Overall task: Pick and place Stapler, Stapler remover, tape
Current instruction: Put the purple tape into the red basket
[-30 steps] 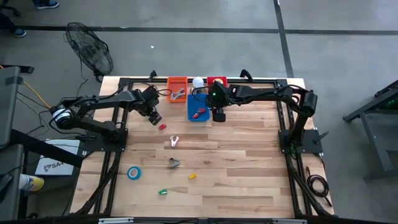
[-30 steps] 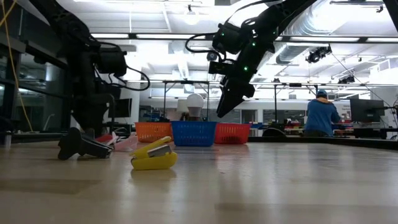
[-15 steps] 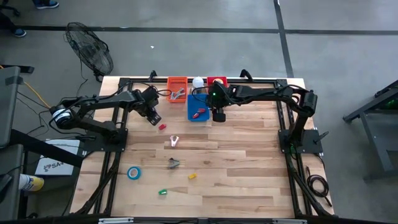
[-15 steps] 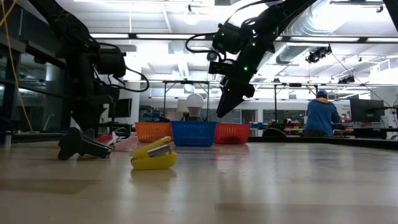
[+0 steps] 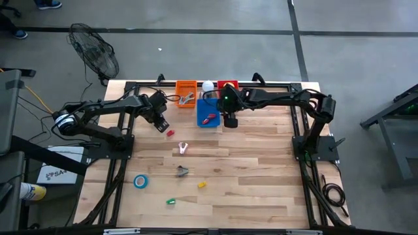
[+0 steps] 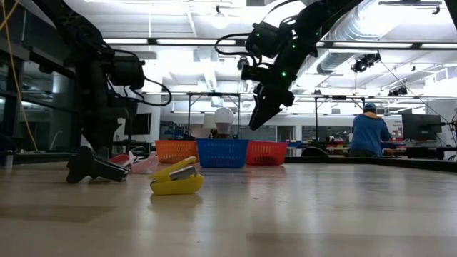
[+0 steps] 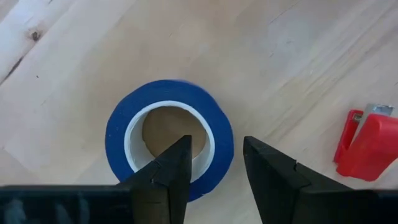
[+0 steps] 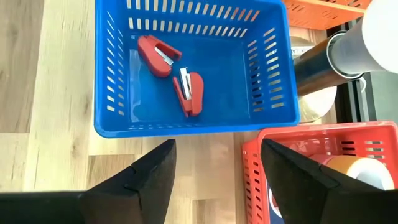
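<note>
A blue tape roll (image 7: 124, 124) lies flat on the wood table, under my left gripper (image 7: 216, 142), which is part open. In the high view the gripper (image 5: 162, 123) hides this roll at the far left. A red stapler (image 7: 367, 143) lies just beside it (image 5: 170, 132). My right gripper (image 5: 230, 121) hangs open over the right edge of the blue basket (image 8: 112, 127), holding nothing. Two red staplers (image 8: 177, 71) lie in that basket. A second blue tape roll (image 5: 140, 181) rests flat at the near left. My left gripper has the roll's wall (image 7: 221, 127) between its two fingers. One finger (image 7: 177, 162) is inside the open centre and the other (image 7: 267, 165) is outside the ring. The fingers come steeply from above. The roll lies flat on the table.
An orange basket (image 5: 186, 93) and a red basket (image 8: 298, 162) flank the blue one at the far edge. A pale stapler remover (image 5: 183, 148), a dark one (image 5: 182, 171), a yellow stapler (image 6: 176, 178) and a green piece (image 5: 171, 202) lie mid-table. A person (image 6: 370, 132) stands beyond the table.
</note>
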You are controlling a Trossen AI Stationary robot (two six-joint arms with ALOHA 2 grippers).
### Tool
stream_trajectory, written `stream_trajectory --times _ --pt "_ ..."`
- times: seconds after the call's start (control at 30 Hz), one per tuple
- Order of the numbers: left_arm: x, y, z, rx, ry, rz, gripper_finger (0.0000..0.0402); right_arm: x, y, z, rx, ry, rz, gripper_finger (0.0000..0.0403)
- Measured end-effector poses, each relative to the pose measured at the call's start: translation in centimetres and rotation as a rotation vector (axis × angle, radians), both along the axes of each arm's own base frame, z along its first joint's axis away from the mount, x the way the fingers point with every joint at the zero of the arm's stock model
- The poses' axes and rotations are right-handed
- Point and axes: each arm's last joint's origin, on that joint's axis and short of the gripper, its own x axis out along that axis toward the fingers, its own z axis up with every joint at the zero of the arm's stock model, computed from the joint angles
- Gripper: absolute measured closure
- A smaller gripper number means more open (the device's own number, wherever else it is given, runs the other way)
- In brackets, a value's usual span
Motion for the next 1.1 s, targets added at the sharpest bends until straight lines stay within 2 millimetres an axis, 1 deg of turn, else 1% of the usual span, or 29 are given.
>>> stream_trajectory --times 0.17,0.4,0.53,0.67,0.83,0.87,1.0,1.1 --pt "0.1 -0.1 -0.4 -0.019 0.027 -0.007 0.0261 0.0 0.0 0.0 -0.002 0.001 0.003 0.0176" --pt "0.7 -0.1 -1.8 -0.047 0.096 -0.040 0.0261 -0.3 0.1 -0.2 0.002 0.036 0.017 0.0176" --pt "0.9 -0.3 -2.0 -0.039 0.113 -0.047 0.0264 -0.3 0.1 -0.2 0.000 0.037 0.019 0.0176" --pt "1.0 -0.3 -2.0 -0.049 0.111 -0.049 0.0290 -0.3 0.1 -0.2 0.003 0.045 0.020 0.0176" --pt "1.0 -0.4 -1.7 -0.051 0.088 -0.077 0.0358 -0.4 0.1 -0.3 0.006 0.051 0.020 0.0176" --pt "0.9 -0.4 -1.5 -0.045 0.080 -0.081 0.0367 -0.4 0.1 -0.3 0.005 0.050 0.022 0.0176" --pt "0.7 -0.7 -0.8 -0.027 0.045 -0.119 0.0366 -0.1 0.2 -0.1 0.026 0.010 0.085 0.0176" --pt "0.8 -0.7 0.4 0.016 -0.045 -0.155 0.0366 0.4 0.3 0.2 0.063 -0.068 0.179 0.0176"
